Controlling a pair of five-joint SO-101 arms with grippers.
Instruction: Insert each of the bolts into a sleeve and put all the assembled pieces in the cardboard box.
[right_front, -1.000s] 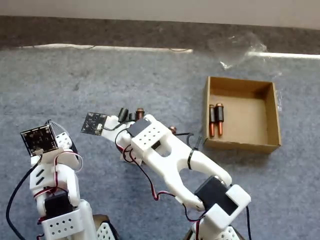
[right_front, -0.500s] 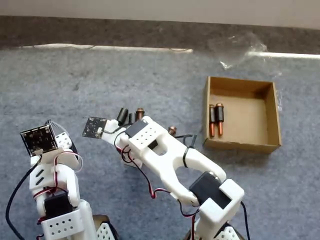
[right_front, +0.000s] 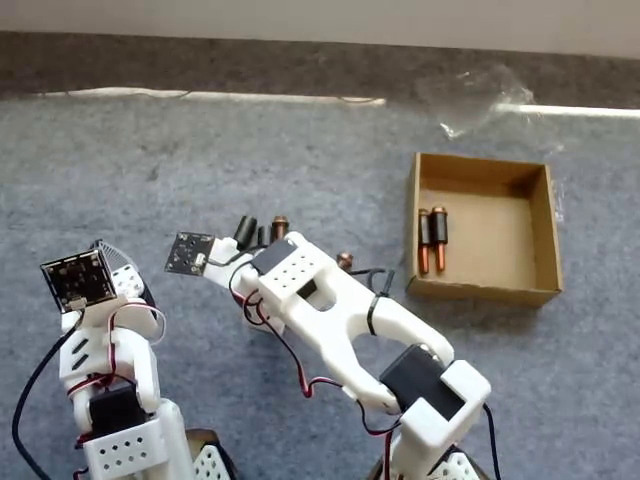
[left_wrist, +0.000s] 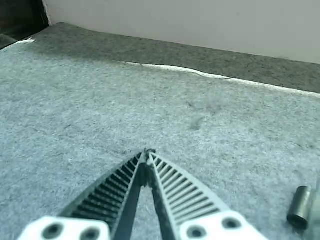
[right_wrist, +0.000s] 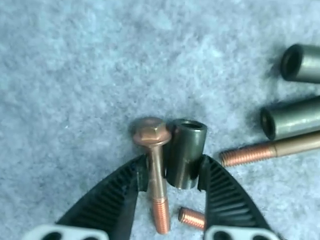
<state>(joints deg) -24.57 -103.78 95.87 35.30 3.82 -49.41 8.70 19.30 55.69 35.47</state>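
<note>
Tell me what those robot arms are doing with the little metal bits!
The right gripper has its jaws part open around a copper-coloured hex-head bolt and a dark metal tube sleeve, side by side on the grey felt table; the bolt is not inside the sleeve yet. The left gripper hangs over the felt with jaws shut and empty. Two finished pieces already lie in the brown cardboard box.

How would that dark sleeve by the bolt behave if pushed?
The sleeve looks like a rigid metal tube, so it is probably unbending and heavy for its size. Being round, it would likely roll. Its smooth wall may slip against the bolt beside it.
</note>
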